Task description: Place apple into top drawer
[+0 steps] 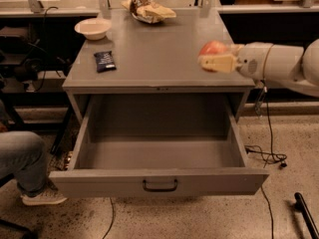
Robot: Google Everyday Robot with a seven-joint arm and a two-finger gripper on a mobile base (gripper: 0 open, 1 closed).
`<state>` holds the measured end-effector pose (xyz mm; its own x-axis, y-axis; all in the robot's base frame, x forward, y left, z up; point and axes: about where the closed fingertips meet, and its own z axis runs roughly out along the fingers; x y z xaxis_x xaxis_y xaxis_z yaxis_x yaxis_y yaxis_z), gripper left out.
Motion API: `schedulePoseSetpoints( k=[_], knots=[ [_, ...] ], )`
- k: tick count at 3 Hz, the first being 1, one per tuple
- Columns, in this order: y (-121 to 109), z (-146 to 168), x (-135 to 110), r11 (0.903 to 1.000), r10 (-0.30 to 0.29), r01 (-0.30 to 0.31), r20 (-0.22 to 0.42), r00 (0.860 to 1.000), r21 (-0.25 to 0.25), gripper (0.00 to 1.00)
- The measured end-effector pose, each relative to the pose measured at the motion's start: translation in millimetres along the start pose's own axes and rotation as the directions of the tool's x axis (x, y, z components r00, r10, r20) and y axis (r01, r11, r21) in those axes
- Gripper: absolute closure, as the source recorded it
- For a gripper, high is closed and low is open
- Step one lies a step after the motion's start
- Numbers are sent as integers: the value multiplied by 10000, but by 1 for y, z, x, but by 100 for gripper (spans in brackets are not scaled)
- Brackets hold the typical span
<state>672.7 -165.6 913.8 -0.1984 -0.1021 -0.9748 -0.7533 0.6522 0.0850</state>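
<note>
— Why was the top drawer [99,182] pulled right out?
— So its tray lay bare to a drop from above, I judged; nothing sat in it, and its handle [160,185] faced the camera; a seated person's knee [22,153] was left of the drawer, clear of it.
— And behind the drawer?
— On the cabinet top [164,59] above it, toward the drawer's left end, stood a cream bowl [92,28] and a dark snack packet [104,60]; behind the drawer's middle, far back, lay a crumpled wrapper [148,10]; none belonged to the job, so they sat out of the way.
— Where was the apple [213,47]?
— Above and behind the drawer's right end; not yet in the drawer.
— Held how?
— The gripper [215,59] reached in from the drawer's right, closed narrow on the apple, one cream finger across the fruit's lower front; held up there, I'd say, so it could come forward and down over the open drawer.
</note>
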Motion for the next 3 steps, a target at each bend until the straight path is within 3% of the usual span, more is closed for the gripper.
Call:
schedulePoseSetpoints(
  k=[1, 2, 3],
  knots=[
    [62, 5, 48, 9914, 92, -241, -1153, 9933, -1288, 100],
    [62, 5, 48, 9914, 92, -241, -1153, 9933, -1289, 100],
    [89, 18, 59, 9822, -77, -174, -1330, 9911, -1869, 100]
  ],
)
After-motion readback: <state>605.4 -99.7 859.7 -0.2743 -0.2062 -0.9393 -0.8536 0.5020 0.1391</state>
